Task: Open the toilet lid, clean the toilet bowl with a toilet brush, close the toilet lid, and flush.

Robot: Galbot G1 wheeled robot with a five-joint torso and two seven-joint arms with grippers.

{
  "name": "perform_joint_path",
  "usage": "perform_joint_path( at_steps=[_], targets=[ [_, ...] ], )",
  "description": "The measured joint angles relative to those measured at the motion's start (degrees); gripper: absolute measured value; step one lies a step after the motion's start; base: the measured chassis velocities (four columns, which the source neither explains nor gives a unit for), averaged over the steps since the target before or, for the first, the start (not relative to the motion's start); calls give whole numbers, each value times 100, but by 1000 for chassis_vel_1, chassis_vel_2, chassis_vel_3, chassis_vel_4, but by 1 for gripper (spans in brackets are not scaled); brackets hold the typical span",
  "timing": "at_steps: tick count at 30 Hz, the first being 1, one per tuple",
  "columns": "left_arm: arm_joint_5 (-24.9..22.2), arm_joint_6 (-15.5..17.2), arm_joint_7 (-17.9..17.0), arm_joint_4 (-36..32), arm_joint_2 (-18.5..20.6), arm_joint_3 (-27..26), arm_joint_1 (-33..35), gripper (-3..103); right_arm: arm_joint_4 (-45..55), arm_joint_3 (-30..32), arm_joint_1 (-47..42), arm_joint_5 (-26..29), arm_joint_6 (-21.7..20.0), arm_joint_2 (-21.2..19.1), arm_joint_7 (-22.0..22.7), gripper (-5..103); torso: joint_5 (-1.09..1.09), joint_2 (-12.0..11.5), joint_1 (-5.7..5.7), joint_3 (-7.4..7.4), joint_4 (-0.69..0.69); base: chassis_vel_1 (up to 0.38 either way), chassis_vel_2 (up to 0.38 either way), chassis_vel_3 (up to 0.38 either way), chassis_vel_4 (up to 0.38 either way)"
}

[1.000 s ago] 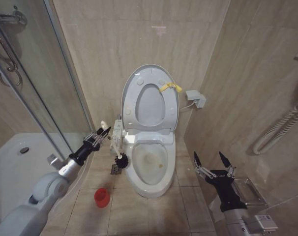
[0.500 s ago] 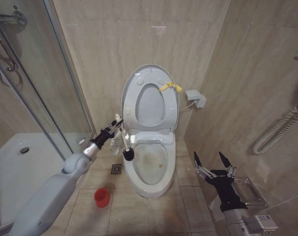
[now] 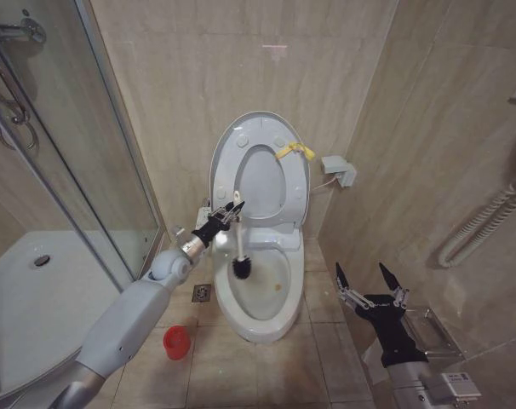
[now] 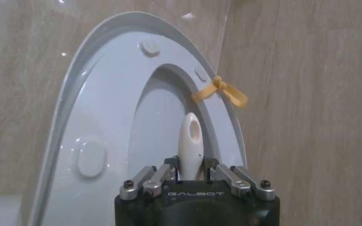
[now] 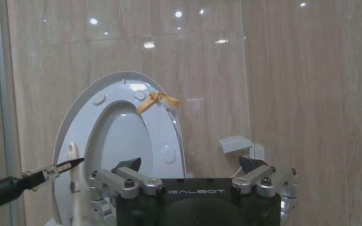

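Note:
The toilet lid [image 3: 258, 125] stands raised against the back wall, and the white seat ring [image 3: 234, 189] is lifted flat against it. A yellow tag [image 3: 294, 152] hangs at its edge. Below lies the open toilet bowl [image 3: 260, 290], stained brownish inside. My left gripper [image 3: 232, 213] is shut on the white handle of the toilet brush [image 3: 240, 249], whose dark head hangs just over the bowl's back left part. The left wrist view shows the handle [image 4: 190, 139] sticking up between the closed fingers, facing the lid [image 4: 105, 117]. My right gripper [image 3: 369, 279] hangs open, low at the right of the toilet.
A red cup stands on the tiled floor left of the toilet, near a floor drain [image 3: 202, 293]. A glass shower door [image 3: 79, 170] and white shower tray [image 3: 20, 298] close the left side. A white wall box [image 3: 339, 170] and a hose [image 3: 484, 221] are on the right.
My left arm has swung to the right with the brush, from beside the toilet to over the bowl. The right arm has not moved.

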Motion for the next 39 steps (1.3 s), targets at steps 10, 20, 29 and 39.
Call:
perform_joint_path(
  at_steps=[10, 20, 29, 39],
  targets=[
    [151, -610, -280, 732, -457, 191, 64, 25, 0, 0, 0, 0, 0, 0, 0, 100, -1, 0, 0, 0, 0, 0, 0, 0, 0],
    [417, -1411, -422, 1382, -848, 297, 228, 25, 0, 0, 0, 0, 0, 0, 0, 100, 0, 1, 0, 0, -1, 0, 0, 0, 0],
    [101, -1453, -626, 1469, -976, 245, 488, 25, 0, 0, 0, 0, 0, 0, 0, 100, -1, 1, -1, -1, 0, 0, 0, 0, 0],
    [33, -1453, -380, 1850, -1016, 250, 444, 25, 0, 0, 0, 0, 0, 0, 0, 100, -1, 1, -1, 0, -1, 0, 0, 0, 0]
  ],
)
